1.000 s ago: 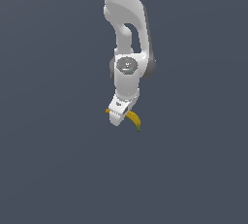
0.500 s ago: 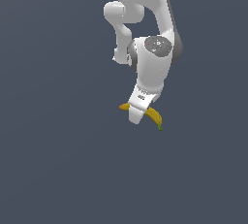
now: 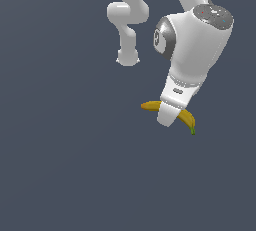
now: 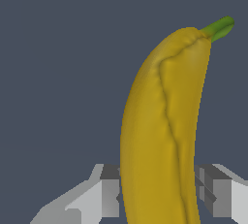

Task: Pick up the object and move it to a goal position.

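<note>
The yellow banana (image 3: 188,119) with a green stem tip is held across my gripper (image 3: 166,118), its two ends sticking out on either side of the near finger in the exterior view. The gripper is shut on the banana's middle. In the wrist view the banana (image 4: 164,131) fills the frame between the two grey fingers (image 4: 109,191), with its green stem pointing away from the gripper. The white arm reaches down from the top of the exterior view.
A plain dark grey-blue surface (image 3: 65,165) fills the background in both views. The arm's upper links (image 3: 127,20) hang at the top of the exterior view.
The arm has carried the banana toward the exterior view's right and closer to the camera, so the gripper and wrist look larger. The grip on the banana is unchanged.
</note>
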Available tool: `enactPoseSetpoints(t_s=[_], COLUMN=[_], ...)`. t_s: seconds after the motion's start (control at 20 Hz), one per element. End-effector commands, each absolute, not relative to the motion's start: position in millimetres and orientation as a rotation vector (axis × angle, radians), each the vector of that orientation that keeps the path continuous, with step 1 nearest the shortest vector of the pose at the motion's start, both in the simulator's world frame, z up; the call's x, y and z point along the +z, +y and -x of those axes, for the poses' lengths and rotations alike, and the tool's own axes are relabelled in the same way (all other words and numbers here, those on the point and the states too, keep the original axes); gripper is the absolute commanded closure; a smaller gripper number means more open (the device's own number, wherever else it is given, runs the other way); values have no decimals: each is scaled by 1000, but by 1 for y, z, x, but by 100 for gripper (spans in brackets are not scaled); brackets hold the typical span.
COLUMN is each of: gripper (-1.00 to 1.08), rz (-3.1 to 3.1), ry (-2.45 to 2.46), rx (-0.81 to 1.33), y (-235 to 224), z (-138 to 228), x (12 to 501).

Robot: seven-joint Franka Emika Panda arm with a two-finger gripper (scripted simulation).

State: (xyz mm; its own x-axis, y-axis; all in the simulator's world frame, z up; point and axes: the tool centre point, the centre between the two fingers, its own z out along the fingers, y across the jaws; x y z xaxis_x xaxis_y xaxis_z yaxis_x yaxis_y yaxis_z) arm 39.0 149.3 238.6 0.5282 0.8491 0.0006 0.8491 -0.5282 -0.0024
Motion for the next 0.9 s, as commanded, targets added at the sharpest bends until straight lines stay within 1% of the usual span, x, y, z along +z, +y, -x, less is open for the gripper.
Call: enactPoseSetpoints(t_s=[0.0, 0.45, 0.85], gripper=[108, 108, 108], rz=[2746, 2747, 2748], ry=[-1523, -1522, -1522], rx=[-1, 0, 0], y=[162, 199, 216], z=[-46, -68, -79], x=[255, 296, 315])
